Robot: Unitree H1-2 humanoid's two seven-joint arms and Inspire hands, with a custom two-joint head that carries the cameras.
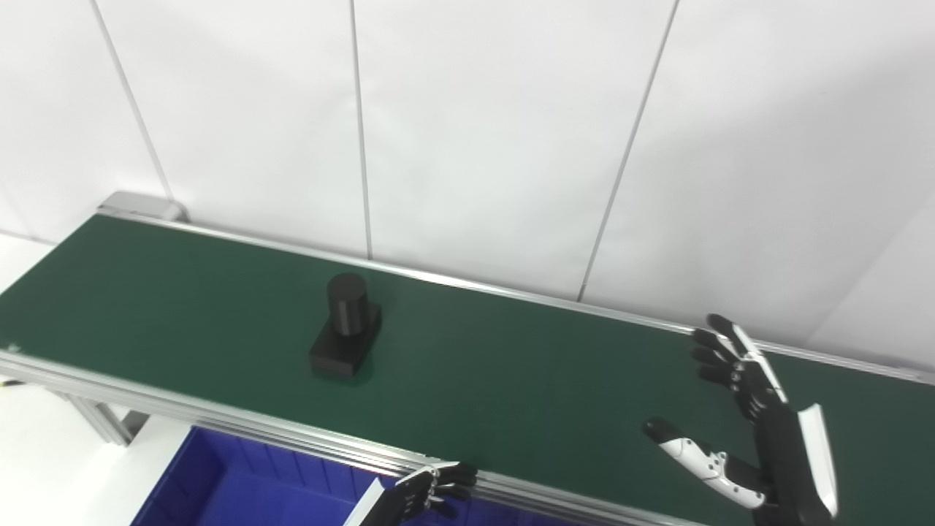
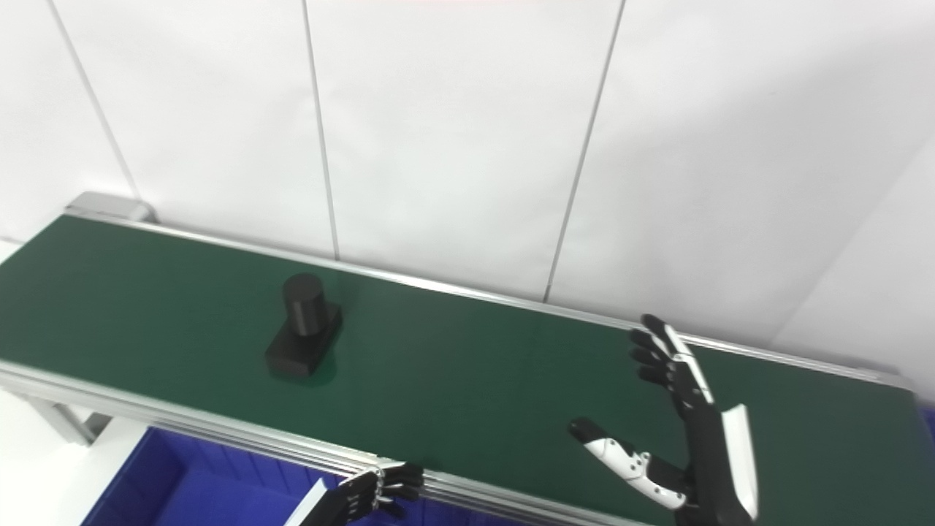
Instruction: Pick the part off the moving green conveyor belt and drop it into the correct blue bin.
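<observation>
on the left half of the green conveyor belt [image 1: 511, 372] sits the part [image 1: 346, 326], black all over: an upright cylinder standing on a flat rectangular base, the base resting flat on the belt surface. it lies roughly midway across the belt's width, a little nearer the near rail than the far one, and nothing touches it

off to the right, well apart from the part, the right hand [image 1: 752, 409] is raised above the belt with its palm turned toward the part. its fingers [image 1: 719, 351] are stretched upward and spread, the thumb [image 1: 687, 451] held out wide to the left, so the hand is wide apart and holds nothing

at the bottom edge, the left hand [image 1: 431, 491] shows only partly, just at the near aluminium rail [image 1: 219, 418] of the belt. its fingers [image 1: 453, 478] are stretched out to the right, loosely open, with nothing visible between them, though most of the hand is cut off by the picture's edge, so how wide they open i cannot tell

below the near rail, at lower left, lies a blue bin [image 1: 219, 482], its ribbed inner wall in view and its floor bare where visible. a grey metal leg [image 1: 102, 424] supports the belt frame at the left. behind the belt rises a white panelled wall [image 1: 475, 124] with thin dark seams
</observation>
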